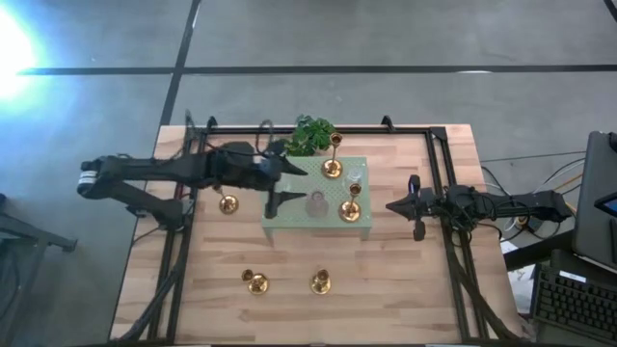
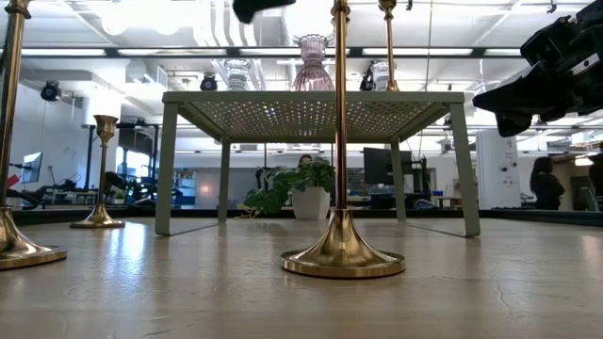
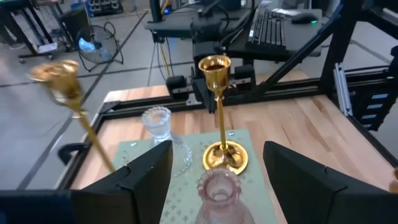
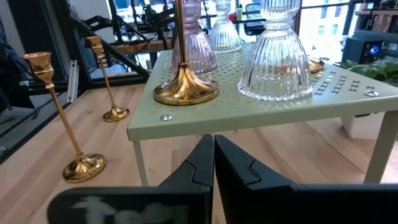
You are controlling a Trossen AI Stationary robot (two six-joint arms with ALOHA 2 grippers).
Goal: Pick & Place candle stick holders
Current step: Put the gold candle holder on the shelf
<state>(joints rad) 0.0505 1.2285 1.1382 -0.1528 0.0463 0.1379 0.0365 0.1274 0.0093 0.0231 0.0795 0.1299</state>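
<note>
I have the left gripper (image 1: 286,186) hanging over the left part of the pale green perforated stand (image 1: 289,224) in the middle of the worktop (image 1: 386,289), its jaws spread apart and holding nothing; from its wrist camera the pink glass holder (image 3: 217,190) stands upright on the stand right between the two fingers (image 3: 143,174), free of both. Also on the stand I see a clear glass holder (image 3: 159,127) and a gold holder (image 3: 219,124) near the right side, plus another gold holder (image 1: 333,164) at the far edge, beside the leafy plant (image 1: 310,135). A second clear glass holder (image 4: 275,59) shows on the stand in the right wrist camera. Down on the worktop, one gold holder (image 1: 228,203) stands just left of the stand, and two more (image 1: 254,281) (image 1: 320,282) stand nearer me, side by side and well apart from the stand. The right gripper (image 1: 393,205) waits to the right of the stand, above the wood, its jaws clenched together on nothing.
</note>
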